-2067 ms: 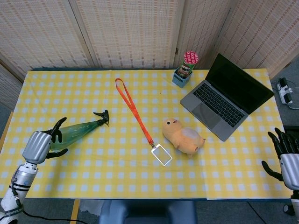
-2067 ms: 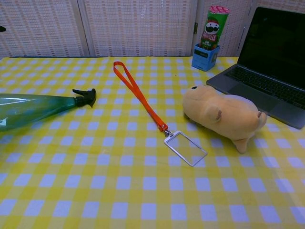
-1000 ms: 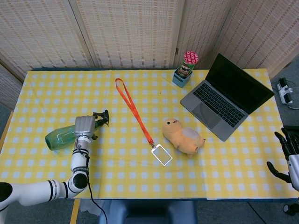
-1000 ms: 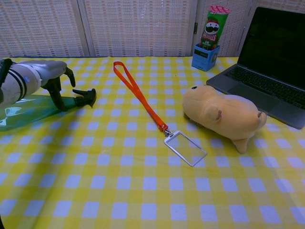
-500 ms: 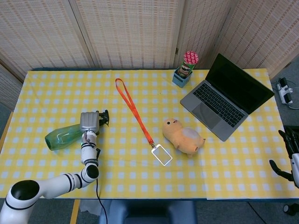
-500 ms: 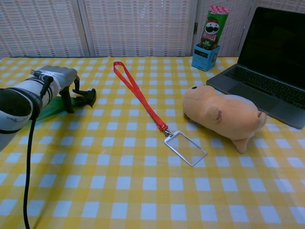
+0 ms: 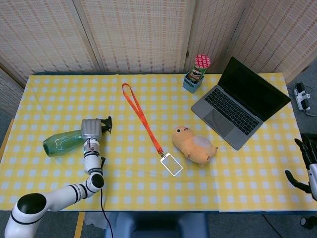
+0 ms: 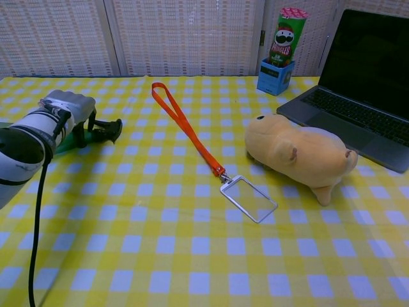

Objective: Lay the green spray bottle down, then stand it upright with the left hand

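The green spray bottle [image 7: 62, 143] lies on its side on the yellow checked cloth at the left, its black nozzle [image 7: 105, 123] pointing right. My left hand [image 7: 90, 130] sits over the bottle's neck. In the chest view its fingers [image 8: 82, 131] curl down around the neck just behind the nozzle [image 8: 108, 130], and the arm hides most of the green body [image 8: 64, 144]. My right hand [image 7: 308, 161] hangs off the table's right edge with fingers spread, holding nothing.
An orange lanyard [image 7: 143, 121] with a clear badge holder [image 7: 171, 164] runs down the middle. A tan plush toy [image 7: 194, 146] lies right of it. An open laptop [image 7: 237, 101] and a Pringles can [image 7: 198, 69] in a blue box stand at the back right.
My left hand swung from the bottle's base to its neck and closed around it. The bottle has shifted slightly up and left. The right hand drifted toward the frame edge.
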`<state>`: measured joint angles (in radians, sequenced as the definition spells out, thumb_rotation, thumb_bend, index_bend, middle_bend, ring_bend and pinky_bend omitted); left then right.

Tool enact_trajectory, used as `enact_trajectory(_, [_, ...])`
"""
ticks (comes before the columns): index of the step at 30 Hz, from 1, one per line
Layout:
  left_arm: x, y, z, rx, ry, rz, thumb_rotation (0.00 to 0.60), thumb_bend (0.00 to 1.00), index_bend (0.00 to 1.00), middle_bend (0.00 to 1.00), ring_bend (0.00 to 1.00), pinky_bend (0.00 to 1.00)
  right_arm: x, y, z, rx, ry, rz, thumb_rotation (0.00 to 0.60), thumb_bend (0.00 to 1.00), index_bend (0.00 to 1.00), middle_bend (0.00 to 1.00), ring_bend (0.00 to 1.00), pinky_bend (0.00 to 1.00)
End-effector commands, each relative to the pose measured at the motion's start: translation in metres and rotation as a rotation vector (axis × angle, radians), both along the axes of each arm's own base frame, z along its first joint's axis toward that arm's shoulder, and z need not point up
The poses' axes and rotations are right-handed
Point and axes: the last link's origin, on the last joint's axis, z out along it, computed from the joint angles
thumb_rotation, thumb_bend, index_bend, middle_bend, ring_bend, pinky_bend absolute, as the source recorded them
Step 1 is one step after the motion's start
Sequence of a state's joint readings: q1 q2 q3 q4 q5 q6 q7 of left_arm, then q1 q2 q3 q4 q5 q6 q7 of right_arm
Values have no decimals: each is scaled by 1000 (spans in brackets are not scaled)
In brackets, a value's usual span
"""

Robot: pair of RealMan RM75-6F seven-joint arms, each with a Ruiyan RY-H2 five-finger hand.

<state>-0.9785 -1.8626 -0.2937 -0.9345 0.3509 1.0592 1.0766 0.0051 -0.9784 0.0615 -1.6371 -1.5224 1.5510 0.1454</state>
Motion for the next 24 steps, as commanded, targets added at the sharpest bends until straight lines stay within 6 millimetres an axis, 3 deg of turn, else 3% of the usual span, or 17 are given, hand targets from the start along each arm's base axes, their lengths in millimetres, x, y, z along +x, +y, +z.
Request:
enact_trajectory(1, [-2,0,2,16,6,-7,600,455,606,1000,1000,1000,0,0,0,1,0,1,600,331,0,0,0,0])
enact_trajectory(4, [0,-2,10,57,1,-41,600,546,764,1000,1000,1000,0,0,0,2,0,0,600,331,0,0,0,0])
enact_trajectory(7, [5,-8,27,114,-19,-92,600,604,842,1000,1000,1000,0,0,-1,5,0,1,600,331,0,0,0,0])
enact_trajectory(18, [27,-58,146,368,-363,-259,600,609,860,1000,1000,1000,8,5,-10,24,3,30,600,332,0,0,0,0])
enact_trajectory(24, [32,-76,196,474,-620,-304,600,610,865,1000,1000,1000,11,6,-15,26,15,47,600,331,0,0,0,0])
